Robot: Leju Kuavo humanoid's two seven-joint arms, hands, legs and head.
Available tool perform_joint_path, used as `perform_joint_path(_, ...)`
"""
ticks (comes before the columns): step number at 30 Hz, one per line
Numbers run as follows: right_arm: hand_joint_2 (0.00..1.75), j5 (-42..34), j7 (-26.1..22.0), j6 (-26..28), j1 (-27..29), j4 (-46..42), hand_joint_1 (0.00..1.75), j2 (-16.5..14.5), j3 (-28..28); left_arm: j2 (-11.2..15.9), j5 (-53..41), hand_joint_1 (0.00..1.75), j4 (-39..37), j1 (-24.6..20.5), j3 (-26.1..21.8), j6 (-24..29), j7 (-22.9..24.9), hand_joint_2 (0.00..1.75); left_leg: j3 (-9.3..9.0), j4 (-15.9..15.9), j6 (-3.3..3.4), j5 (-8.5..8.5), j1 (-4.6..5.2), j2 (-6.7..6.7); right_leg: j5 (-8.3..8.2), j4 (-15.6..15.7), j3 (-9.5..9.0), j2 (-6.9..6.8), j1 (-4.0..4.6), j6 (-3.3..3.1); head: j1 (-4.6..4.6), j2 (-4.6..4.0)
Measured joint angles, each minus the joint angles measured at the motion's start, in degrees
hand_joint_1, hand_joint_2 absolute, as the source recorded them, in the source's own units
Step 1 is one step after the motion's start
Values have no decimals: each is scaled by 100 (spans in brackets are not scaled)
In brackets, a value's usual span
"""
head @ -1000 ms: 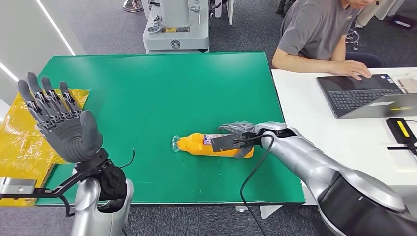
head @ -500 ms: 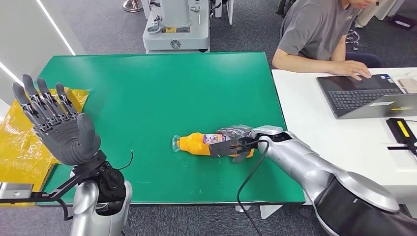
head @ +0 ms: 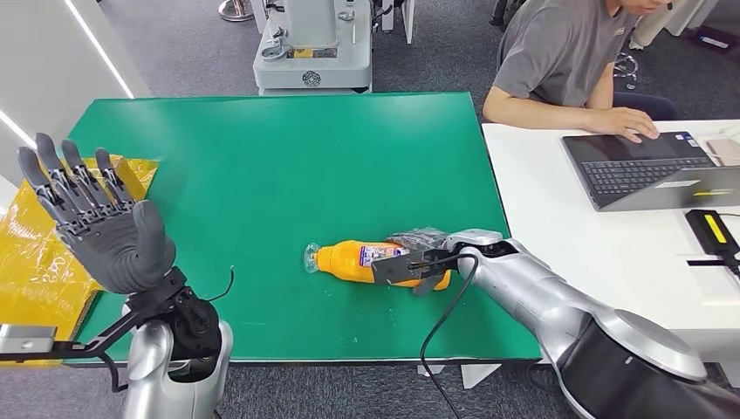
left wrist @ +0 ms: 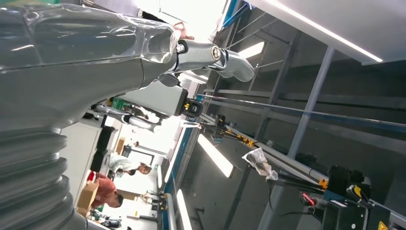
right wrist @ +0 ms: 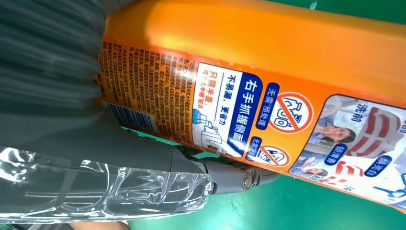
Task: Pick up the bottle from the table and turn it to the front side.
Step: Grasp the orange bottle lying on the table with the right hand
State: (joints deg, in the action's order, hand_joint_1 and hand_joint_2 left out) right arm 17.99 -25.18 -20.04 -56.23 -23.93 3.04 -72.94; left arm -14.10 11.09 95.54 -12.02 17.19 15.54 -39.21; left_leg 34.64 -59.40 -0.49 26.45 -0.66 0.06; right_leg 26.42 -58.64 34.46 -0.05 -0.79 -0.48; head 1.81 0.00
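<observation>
While the orange bottle lies on its side near the tabletop's front edge, the right hand wraps its base. Lifting and turning remain. The left hand hovers empty, fingers spread.

— Where am I working?

— A robotics lab set up like an office. My green table stands on grey carpet, and a white desk touches its side.

— What makes it an office?

— A person sits at that desk typing on a laptop.

— And a lab?

— A grey machine base stands beyond my table, and my left wrist view looks up at strip lights, steel framing and other people at distant benches.
</observation>
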Motion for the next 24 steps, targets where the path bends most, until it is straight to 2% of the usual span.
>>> perform_joint_path(2, 175, 2, 0, 5, 0, 1, 37, 0, 0, 0, -8, 0, 11, 8, -13, 0, 0, 175, 0, 0, 0, 0, 0, 0, 0, 0, 0, 0, 0, 0, 0, 0)
perform_joint_path(4, 175, 7, 0, 15, 0, 2, 37, 0, 0, 0, -14, 0, 16, 22, -21, 0, 0, 175, 0, 0, 0, 0, 0, 0, 0, 0, -1, 0, 0, 0, 1, 0)
perform_joint_path(6, 175, 9, 0, 21, 0, 2, 45, -1, 1, 0, -16, 0, 24, 36, -23, 0, 0, 175, -1, 0, 0, 0, 0, 0, 0, 0, -1, 0, 0, 0, 1, 0)
perform_joint_path(7, 175, 10, 0, 22, 0, 2, 58, -1, 2, 0, -16, 0, 27, 42, -23, 0, 0, 175, -1, 0, 0, 0, 0, 0, 0, 0, -1, 0, 0, 0, 0, 0)
perform_joint_path(11, 175, 11, 0, 26, -2, 2, 145, -2, 5, 0, -16, 0, 32, 63, -25, 0, 0, 175, -3, 0, 0, 0, 0, 1, 0, 0, -3, 0, 0, 0, 1, 1)
perform_joint_path(13, 175, 11, -1, 32, -2, 2, 164, -2, 9, 0, -18, 0, 34, 69, -26, -1, 0, 175, -4, 0, 0, 0, 0, 0, 0, 0, -5, 0, 0, 0, 1, 0)
perform_joint_path(16, 175, 14, -15, 58, -1, 2, 175, -2, 13, 0, -29, 0, 47, 85, -27, -2, 0, 175, -4, 0, 0, 0, 0, 0, 0, 0, -5, 0, 0, 0, 1, 0)
perform_joint_path(24, 175, 32, -65, 112, 6, 2, 175, -2, 14, 0, -40, 0, 58, 94, -28, -8, 0, 175, -3, 0, 0, 0, 0, 0, 0, 0, -5, 0, 0, 0, 1, 0)
